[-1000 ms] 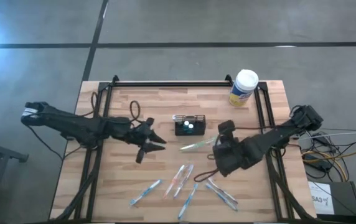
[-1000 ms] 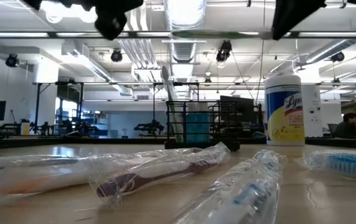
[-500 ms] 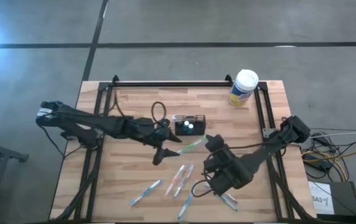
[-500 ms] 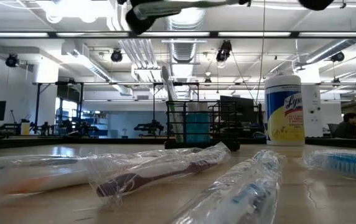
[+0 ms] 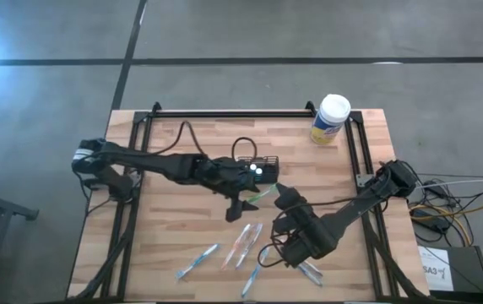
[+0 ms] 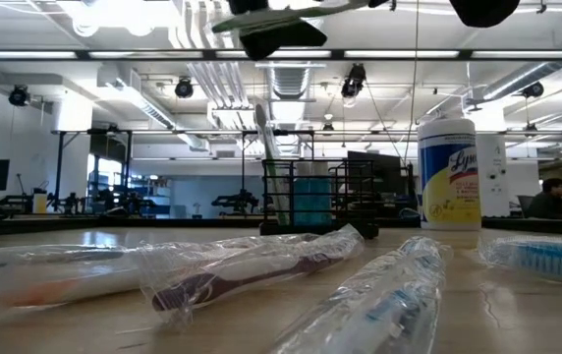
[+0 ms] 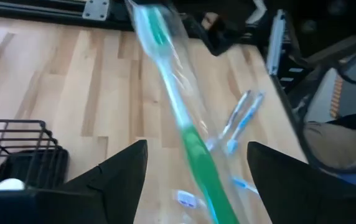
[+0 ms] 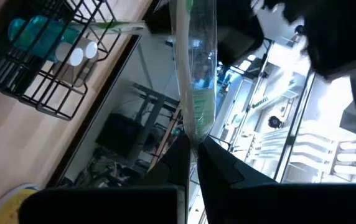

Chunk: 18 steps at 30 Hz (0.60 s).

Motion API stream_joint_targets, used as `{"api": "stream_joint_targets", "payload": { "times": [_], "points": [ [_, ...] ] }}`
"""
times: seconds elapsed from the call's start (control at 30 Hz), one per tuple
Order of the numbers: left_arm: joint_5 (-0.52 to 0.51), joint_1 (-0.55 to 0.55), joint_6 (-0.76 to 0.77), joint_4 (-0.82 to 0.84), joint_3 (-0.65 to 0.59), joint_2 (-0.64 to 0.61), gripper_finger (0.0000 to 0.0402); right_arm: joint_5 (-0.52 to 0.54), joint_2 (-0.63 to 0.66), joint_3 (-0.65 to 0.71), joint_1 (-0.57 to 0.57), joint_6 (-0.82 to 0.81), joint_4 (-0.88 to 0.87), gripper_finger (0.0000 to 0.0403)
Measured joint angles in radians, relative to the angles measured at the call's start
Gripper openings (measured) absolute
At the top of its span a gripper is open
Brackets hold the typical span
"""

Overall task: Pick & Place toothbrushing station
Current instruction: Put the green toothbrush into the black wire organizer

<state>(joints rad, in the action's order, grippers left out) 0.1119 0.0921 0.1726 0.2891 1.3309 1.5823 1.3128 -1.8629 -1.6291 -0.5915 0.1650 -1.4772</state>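
The toothbrushing station (image 5: pixel 257 170), a small black wire caddy with a teal cup in it, stands at mid-table, also in the right wrist view (image 8: pixel 38 59) and low view (image 6: pixel 320 197). A green toothbrush (image 5: pixel 263 194) in a clear wrapper hangs in the air just near of the station, with my right gripper (image 5: pixel 278 193) shut on it. My left gripper (image 5: pixel 248 201) is open. Its fingers stand on either side of the toothbrush (image 7: pixel 184 124) with a gap on both sides. My right gripper pinches one end of the toothbrush's clear wrapper (image 8: pixel 192 127) between its two shut fingers. It comes nearly level from the table's right. The toothbrush runs on in line with the fingers toward my left gripper, lifted clear of the table.
Several wrapped toothbrushes lie on the near half of the table (image 5: pixel 243 243), (image 5: pixel 198 261), (image 5: pixel 306 269), and close before the low camera (image 6: pixel 252 270). A yellow-and-blue canister with a white lid (image 5: pixel 331 119) stands at the far right corner. Black frame rails (image 5: pixel 132 194) run along both sides.
My left gripper has gone toward the table's right and come around the held toothbrush. My right gripper has rolled and shifted a little toward the table's left, its arm swinging toward the near edge, with the toothbrush kept in the air.
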Motion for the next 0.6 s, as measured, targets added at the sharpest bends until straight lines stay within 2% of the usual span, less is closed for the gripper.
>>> {"api": "stream_joint_targets", "payload": {
  "times": [0.17, 0.27, 0.37, 0.57, 0.6],
  "points": [
    [-0.023, -0.013, -0.032, 0.1, 0.097, 0.066, 0.0274, 0.0, 0.001, 0.0, 0.0, -0.005, 0.001, 0.0013],
    [-0.024, -0.013, -0.063, 0.134, 0.13, 0.087, 0.0247, -0.001, 0.001, 0.002, 0.0, -0.009, 0.001, 0.0013],
    [-0.024, -0.013, -0.087, 0.163, 0.149, 0.093, 0.0192, -0.005, 0.001, 0.002, 0.0, -0.017, 0.002, 0.0013],
    [-0.025, -0.014, -0.099, 0.184, 0.163, 0.093, 0.0042, -0.011, 0.001, 0.002, 0.0, -0.016, 0.005, 0.0013],
    [-0.018, -0.016, -0.108, 0.186, 0.163, 0.093, 0.0034, -0.011, 0.001, 0.002, -0.001, -0.016, 0.007, 0.0013]
  ]
}}
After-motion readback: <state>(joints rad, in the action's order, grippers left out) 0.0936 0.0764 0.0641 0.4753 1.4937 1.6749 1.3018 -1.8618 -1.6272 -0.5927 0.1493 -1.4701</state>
